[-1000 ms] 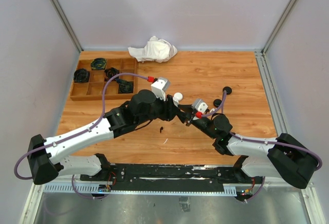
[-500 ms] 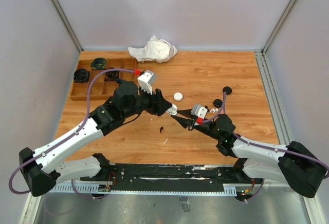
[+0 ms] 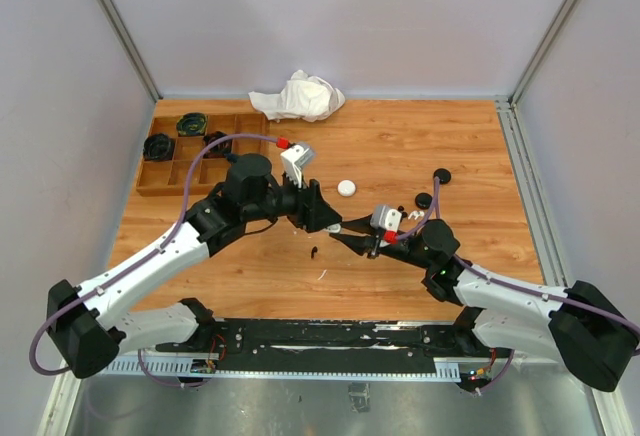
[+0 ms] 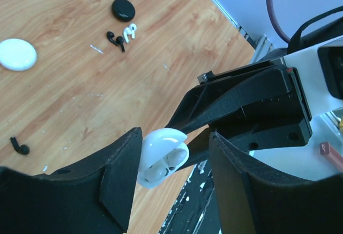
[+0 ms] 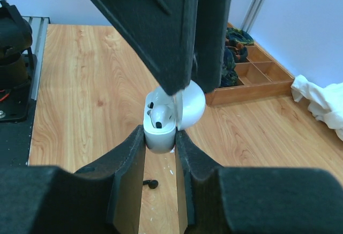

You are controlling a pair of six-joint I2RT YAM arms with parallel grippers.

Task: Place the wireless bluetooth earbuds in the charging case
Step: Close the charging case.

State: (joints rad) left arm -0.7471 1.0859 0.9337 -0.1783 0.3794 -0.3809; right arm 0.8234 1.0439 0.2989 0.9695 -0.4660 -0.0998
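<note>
Where the two black-and-white arms meet above the middle of the wooden table (image 3: pixel 480 146), the right gripper (image 5: pixel 159 140) is clamped on the base of a small white charging case (image 5: pixel 161 131). One finger presses each side, holding the case above the table with its lid flipped up. Two white earbuds sit inside the open case. The left gripper (image 4: pixel 176 137) faces it from the other side, jaws spread and released. The case lid lies just beside one finger, while the other finger stands clear of it.

On the table below the case lies a lone black earbud (image 3: pixel 314 251), and nearer still a thin white sliver (image 3: pixel 322 274).

Beyond the right gripper, two more black earbuds (image 4: pixel 113 38) and two loose white earbuds (image 4: pixel 129 31) lie close together, just beside a black round case (image 4: pixel 123 9). Another black round case (image 3: pixel 442 175) lies a little farther back. A white round case (image 3: pixel 346 188) rests alone beyond the left gripper, well apart from the black ones.

Farther back on the left, a wooden divided tray (image 3: pixel 160 192) holds several dark coiled items; what they are cannot be made out. At the far edge of the table, against the back wall, lies a crumpled white cloth (image 3: pixel 298 96).
</note>
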